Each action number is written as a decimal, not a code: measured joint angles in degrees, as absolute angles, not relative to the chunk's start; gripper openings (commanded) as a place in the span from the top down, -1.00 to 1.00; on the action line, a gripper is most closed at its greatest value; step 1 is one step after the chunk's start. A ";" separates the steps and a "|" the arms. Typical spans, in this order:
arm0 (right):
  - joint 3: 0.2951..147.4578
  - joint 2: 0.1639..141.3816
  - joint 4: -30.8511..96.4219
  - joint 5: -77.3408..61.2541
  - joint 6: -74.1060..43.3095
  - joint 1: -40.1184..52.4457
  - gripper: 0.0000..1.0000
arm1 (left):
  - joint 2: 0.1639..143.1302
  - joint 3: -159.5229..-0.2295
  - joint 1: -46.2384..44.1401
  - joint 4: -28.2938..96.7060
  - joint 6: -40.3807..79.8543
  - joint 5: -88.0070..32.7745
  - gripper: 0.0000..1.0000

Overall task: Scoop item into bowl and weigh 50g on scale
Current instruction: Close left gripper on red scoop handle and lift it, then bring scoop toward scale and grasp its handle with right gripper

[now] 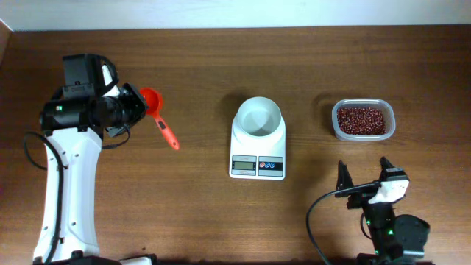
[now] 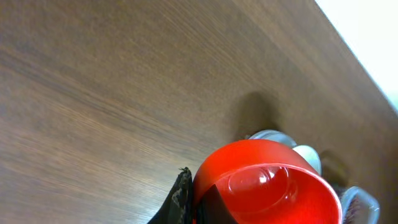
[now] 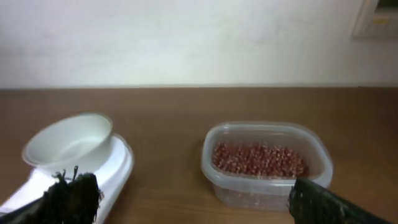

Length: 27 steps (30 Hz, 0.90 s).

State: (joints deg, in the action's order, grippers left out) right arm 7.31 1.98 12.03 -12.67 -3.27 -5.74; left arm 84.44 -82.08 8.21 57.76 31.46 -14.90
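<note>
Two tools, two very different states from where I'm sitting. My left tool (image 1: 138,107) is pinching a glossy red plastic scoop (image 1: 151,99) by its round cup. The slim handle sticks out toward the middle of the tabletop (image 1: 221,221), which is dark wood grain with fine streaks. On the left wrist cam that cup fills the bottom of the shot, smooth and shiny.

My right tool (image 1: 361,166) is spread wide, up in the air near the front edge. Just beyond it is a clear rounded-rectangular plastic tub (image 1: 333,124), and that's where the beans (image 1: 360,119) are. They're tiny, oval and dark red-brown, in a loose, bumpy layer. The tub sits well to the right of the scale (image 1: 257,156), a flat white rounded slab with a grey display and two little buttons, one red and one blue, at the front. The bowl (image 1: 257,116) is round, white and smooth inside, and it rests on the back part of the scale. The display is too small for me to read.
</note>
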 measured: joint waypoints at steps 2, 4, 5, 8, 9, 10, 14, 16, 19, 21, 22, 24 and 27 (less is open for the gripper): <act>15.64 6.24 18.22 -13.63 -4.86 -5.74 -0.98 | 84.44 -82.08 8.21 57.80 34.57 -15.03 1.00; 24.91 13.98 24.64 -15.22 -5.76 -5.74 -0.98 | 84.44 -82.08 8.21 59.42 38.76 -15.09 1.00; 28.36 17.28 28.60 -16.12 -5.93 -5.74 -0.97 | 84.44 -82.15 8.21 60.40 40.75 -15.11 1.00; 39.90 33.85 31.20 -24.73 -6.13 -5.58 -0.97 | 84.44 -82.17 8.10 63.75 48.62 -15.25 1.00; 42.19 37.69 30.74 -29.08 -6.20 -5.58 -0.97 | 84.42 -82.17 7.94 64.45 50.61 -15.22 1.00; 43.83 40.93 30.11 -32.60 -6.57 -5.58 -0.97 | 84.42 -82.17 7.01 64.90 53.78 -15.25 1.00; 45.84 55.81 18.02 -54.30 -16.88 -5.52 -0.98 | 84.44 -82.19 1.67 64.86 63.64 -15.20 1.00; 45.95 62.67 12.40 -62.02 -22.81 -5.52 -0.97 | 84.44 -82.19 -1.56 64.95 68.69 -15.22 1.00; 45.98 71.48 10.66 -70.22 -29.43 -5.34 -0.93 | 84.44 -82.19 -5.82 64.93 74.78 -14.24 1.00; 45.98 73.63 10.66 -71.07 -30.81 -3.77 -0.93 | 84.44 -82.19 -8.56 64.95 79.00 -12.21 1.00; 45.98 73.89 10.66 -70.72 -31.33 -1.91 -0.87 | 84.49 -82.19 -10.02 64.82 80.95 -11.46 1.00; 45.98 73.89 8.67 -69.19 -32.12 2.98 -0.86 | 84.66 -82.19 -12.82 63.72 83.81 -10.44 1.00; 45.95 73.89 2.72 -64.95 -36.36 9.34 -0.82 | 85.82 -82.19 -14.76 63.59 87.39 -9.82 1.00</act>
State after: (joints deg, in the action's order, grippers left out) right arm 45.95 73.89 2.72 -64.95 -36.36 9.34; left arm 85.82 -82.19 -14.76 63.59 87.39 -9.82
